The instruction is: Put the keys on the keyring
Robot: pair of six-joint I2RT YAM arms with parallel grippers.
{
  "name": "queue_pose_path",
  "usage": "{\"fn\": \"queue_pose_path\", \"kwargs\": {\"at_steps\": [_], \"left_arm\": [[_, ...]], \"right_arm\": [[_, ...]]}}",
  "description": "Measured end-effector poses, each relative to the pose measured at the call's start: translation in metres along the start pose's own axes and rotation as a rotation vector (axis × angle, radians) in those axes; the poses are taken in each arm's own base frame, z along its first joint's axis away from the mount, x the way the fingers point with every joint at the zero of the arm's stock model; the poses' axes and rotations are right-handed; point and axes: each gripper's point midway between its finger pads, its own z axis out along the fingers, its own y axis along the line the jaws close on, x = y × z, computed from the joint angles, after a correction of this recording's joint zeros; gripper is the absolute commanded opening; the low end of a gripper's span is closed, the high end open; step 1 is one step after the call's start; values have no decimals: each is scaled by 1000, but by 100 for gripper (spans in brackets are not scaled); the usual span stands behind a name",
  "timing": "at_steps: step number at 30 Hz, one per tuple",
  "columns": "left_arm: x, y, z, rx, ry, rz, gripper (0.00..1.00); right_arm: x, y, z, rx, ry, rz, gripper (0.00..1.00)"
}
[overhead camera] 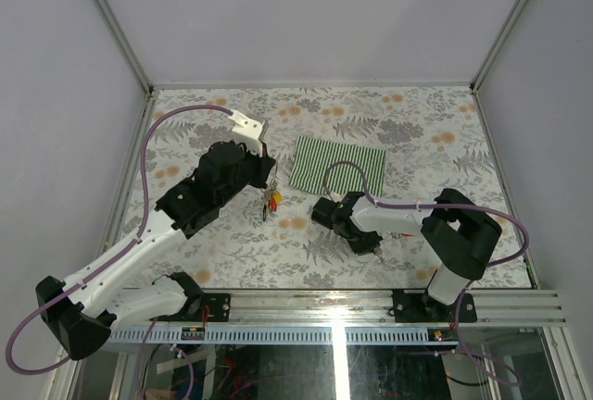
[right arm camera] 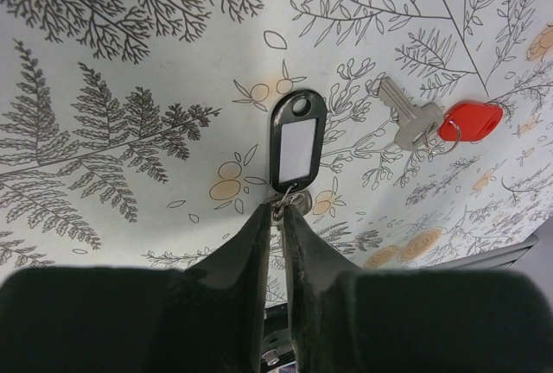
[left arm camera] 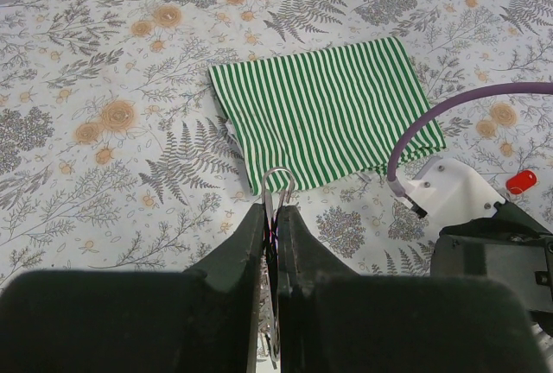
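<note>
The left gripper (left arm camera: pixel 275 214) was pressed together on the keyring (left arm camera: pixel 278 180), holding its wire loop above the desk (left arm camera: pixel 95 53) near the cloth (left arm camera: pixel 328 105). The right gripper (right arm camera: pixel 276 211) pinched the black key (right arm camera: pixel 296 144) at its metal end, the tag flat on the desk. The red key (right arm camera: pixel 430 123) lay near it, apart.

Lab robot cell: white panel walls (overhead camera: pixel 306 11), aluminium frame (overhead camera: pixel 113 25), floral-covered table (overhead camera: pixel 241 252).

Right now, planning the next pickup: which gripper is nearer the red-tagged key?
Right. The right gripper is just beside the red-tagged key; the left gripper, holding the keyring, is farther off.
</note>
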Motion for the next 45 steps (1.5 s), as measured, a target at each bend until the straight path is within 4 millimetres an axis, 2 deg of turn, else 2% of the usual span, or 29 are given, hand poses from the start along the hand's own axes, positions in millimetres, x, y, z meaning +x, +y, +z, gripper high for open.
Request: {"fn": "queue_pose_path", "kwargs": {"at_steps": [9, 13, 16, 20, 25, 34, 38, 42, 45], "left_arm": [[0, 0, 0, 0, 0, 0, 0], [0, 0, 0, 0, 0, 0, 0], [0, 0, 0, 0, 0, 0, 0], [1, 1, -2, 1, -4, -1, 0], [-1, -2, -7, 24, -16, -3, 0], [1, -14, -9, 96, -7, 14, 0], [3, -20, -10, 135, 1, 17, 0], [5, -24, -10, 163, 11, 27, 0], [6, -28, -11, 189, 17, 32, 0]], "right_arm": [[-2, -6, 0, 30, -14, -5, 0], [-4, -9, -2, 40, -30, -4, 0], [-10, -11, -12, 8, -71, 5, 0], [-25, -12, -44, -109, -203, 40, 0], [-47, -10, -97, -317, -420, 61, 0], [-66, 2, -167, -596, -700, -15, 0], [-72, 0, -202, -708, -873, -28, 0], [-77, -7, -231, -777, -1055, -18, 0], [-78, -8, -239, -804, -1161, -30, 0]]}}
